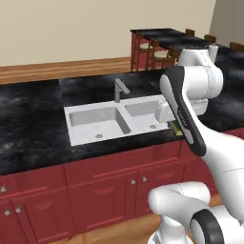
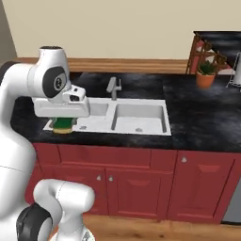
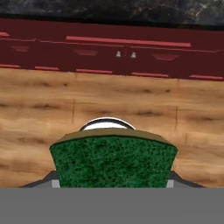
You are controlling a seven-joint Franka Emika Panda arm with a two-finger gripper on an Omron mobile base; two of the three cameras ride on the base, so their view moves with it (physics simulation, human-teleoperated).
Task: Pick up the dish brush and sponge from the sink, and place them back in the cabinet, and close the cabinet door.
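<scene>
While I watch through the hand view, the sponge point(image 3: 113, 159) fills the lower middle of the picture, a dark green block with a yellowish top edge, wedged between the two finger tips, whose grey sides peek out at 8 and 4 o'clock of it. So the gripper point(image 3: 113, 186) is closed on the sponge, jaws set about as wide as the block itself. Beyond it I see wood floor point(image 3: 39, 109) and, toward 12 o'clock, a row of red drawers and lower doors point(image 3: 127, 57) under a strip of black counter point(image 3: 131, 11).

From the right base view, the sponge point(image 2: 63, 125) hangs just under the white hand, at the near left corner of the sink point(image 2: 141, 120), over the front counter edge. From the left base view I catch a green sliver of it point(image 1: 178, 127) at 3 o'clock of the sink point(image 1: 95, 124), tucked behind the forearm.

The grey faucet point(image 2: 113, 87) stands at the back rim between the two basins. A potted plant point(image 2: 205, 75) sits on the counter at 2 o'clock from the sink, well apart. I cannot make out the dish brush.
</scene>
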